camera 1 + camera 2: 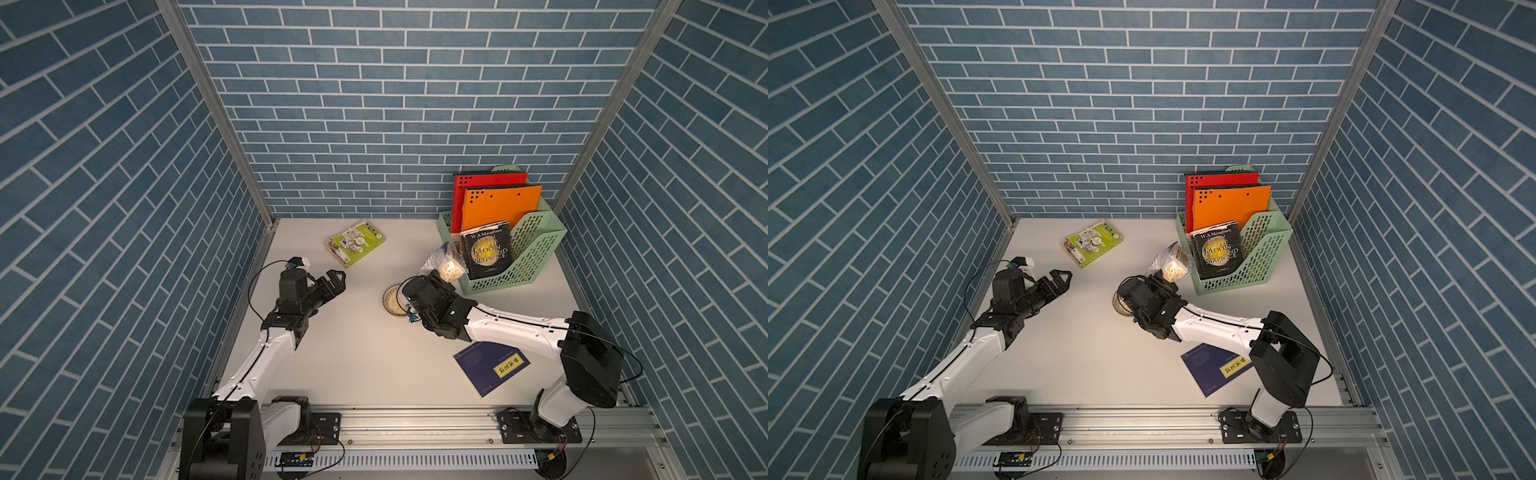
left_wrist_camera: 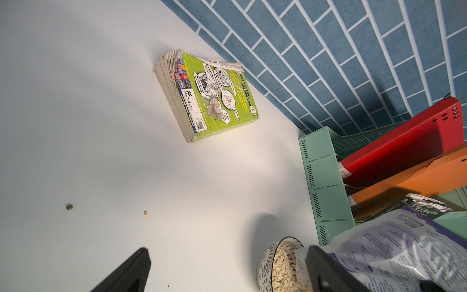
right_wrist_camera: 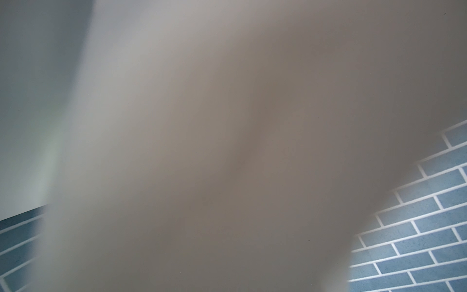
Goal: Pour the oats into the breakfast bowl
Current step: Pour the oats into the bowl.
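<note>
Right pincer (image 1: 437, 275) pinches the oats pouch (image 1: 444, 259), slanted mouth-down toward the bowl (image 1: 390, 302); left pincer (image 1: 336, 277) spread.

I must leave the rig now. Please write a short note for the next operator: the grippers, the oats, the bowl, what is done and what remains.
Left gripper: open, empty, above the table, touching nothing.
Right gripper: shut on the oats pouch, tipped toward the breakfast bowl.
Done: oats lie in the bowl.
Left: flakes are visible in the pouch; probably finish pouring, then set the pouch down.
</note>
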Motion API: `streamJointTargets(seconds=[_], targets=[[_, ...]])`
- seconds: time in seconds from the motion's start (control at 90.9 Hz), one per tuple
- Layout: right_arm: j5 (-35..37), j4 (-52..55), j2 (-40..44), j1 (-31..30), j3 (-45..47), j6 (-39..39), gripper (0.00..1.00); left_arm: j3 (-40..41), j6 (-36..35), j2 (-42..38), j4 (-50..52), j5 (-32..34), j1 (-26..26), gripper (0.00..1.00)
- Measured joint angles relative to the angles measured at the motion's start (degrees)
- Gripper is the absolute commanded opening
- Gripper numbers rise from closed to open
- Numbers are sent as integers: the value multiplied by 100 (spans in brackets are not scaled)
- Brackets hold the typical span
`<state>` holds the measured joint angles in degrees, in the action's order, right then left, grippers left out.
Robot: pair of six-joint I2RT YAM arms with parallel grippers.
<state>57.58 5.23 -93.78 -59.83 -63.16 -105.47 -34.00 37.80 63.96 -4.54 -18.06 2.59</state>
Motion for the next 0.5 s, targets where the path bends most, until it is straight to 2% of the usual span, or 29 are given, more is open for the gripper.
streamJointTargets(seconds=[0.495], targets=[[-4, -166, 0, -15, 24, -70, 0, -39, -15, 0, 0, 0, 0, 99]])
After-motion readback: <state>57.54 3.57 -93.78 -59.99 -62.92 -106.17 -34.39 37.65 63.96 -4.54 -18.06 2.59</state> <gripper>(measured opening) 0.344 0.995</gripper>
